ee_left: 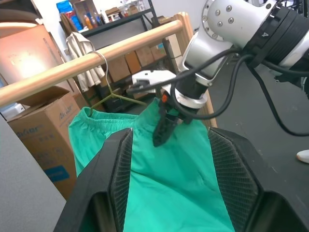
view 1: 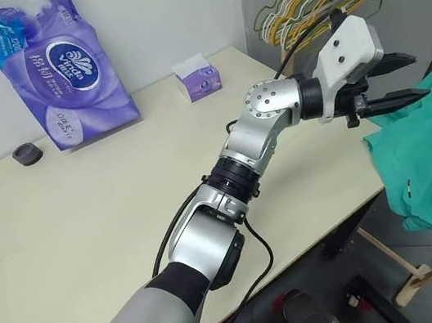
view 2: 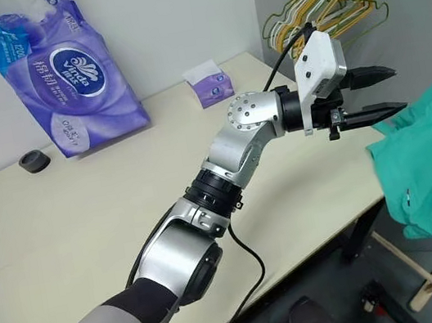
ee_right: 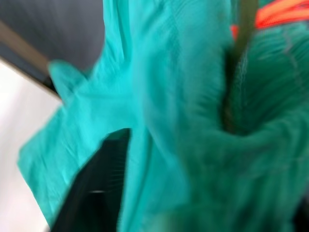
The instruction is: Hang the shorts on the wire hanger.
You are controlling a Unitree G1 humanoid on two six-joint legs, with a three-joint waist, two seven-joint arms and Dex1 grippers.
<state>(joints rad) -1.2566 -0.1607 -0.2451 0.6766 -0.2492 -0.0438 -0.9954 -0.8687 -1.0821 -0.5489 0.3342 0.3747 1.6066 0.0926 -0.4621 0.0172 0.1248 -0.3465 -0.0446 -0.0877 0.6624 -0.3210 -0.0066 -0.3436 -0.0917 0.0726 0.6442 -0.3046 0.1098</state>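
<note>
Hanging from the wire hanger (ee_left: 113, 94) on the wooden rail (ee_left: 72, 65) beside the bench (view 1: 86, 225), the shorts (ee_left: 169, 179) are looking soft, light and slippery; the gathered waistband seems the best hold. The left hand (view 1: 389, 83) is standing apart, empty; whether the right hand (ee_left: 161, 130) is gripping, I cannot tell.

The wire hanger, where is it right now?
The wire hanger hangs by its hook from the wooden rail in the left wrist view, with the shorts draped on it.
</note>
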